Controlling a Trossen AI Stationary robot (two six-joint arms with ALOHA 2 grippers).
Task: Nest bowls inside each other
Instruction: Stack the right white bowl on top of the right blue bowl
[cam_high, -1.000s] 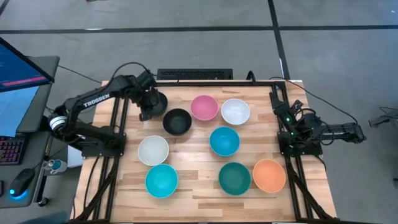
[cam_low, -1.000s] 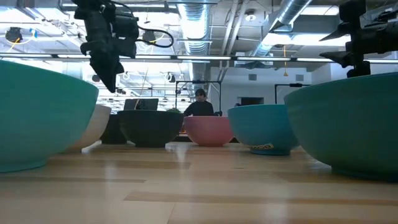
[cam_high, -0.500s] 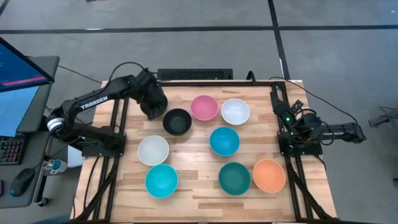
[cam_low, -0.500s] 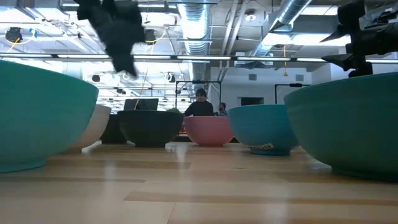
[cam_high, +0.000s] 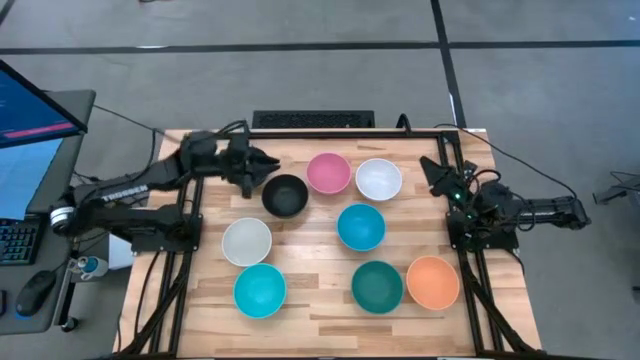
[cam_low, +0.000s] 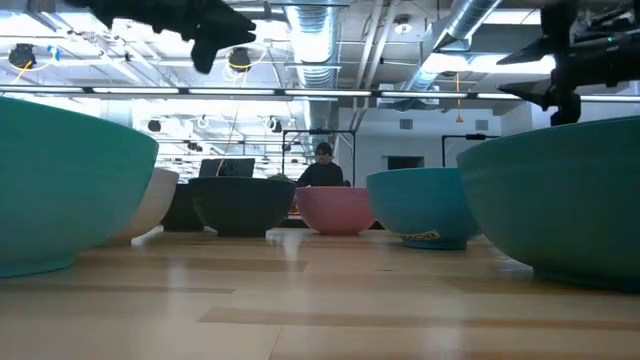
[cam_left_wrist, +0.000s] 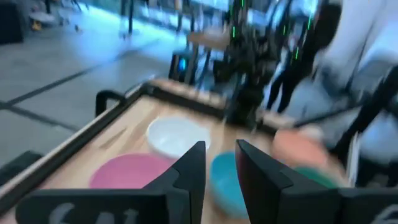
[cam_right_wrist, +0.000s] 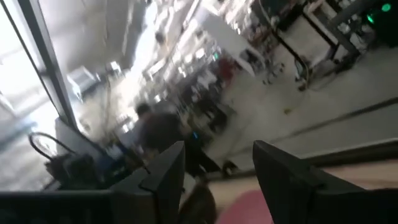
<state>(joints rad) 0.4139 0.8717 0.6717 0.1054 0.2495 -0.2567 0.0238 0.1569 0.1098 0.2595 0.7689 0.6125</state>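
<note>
— Bowls: how are they laid out?
— Nine are seen on the table (cam_high: 320, 300), all empty, none nested; black bowl (cam_high: 285, 195) at ten o'clock.
— Grippers?
— Left gripper (cam_high: 268, 164), fingers narrowly parted, is held beside it; right gripper (cam_high: 432, 172) is spread at three o'clock.

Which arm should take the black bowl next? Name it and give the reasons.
Left. The left gripper hangs just beside the black bowl at the table's far-left part, fingers slightly apart and empty. The right gripper sits at the far-right edge, beyond the white bowl.
</note>
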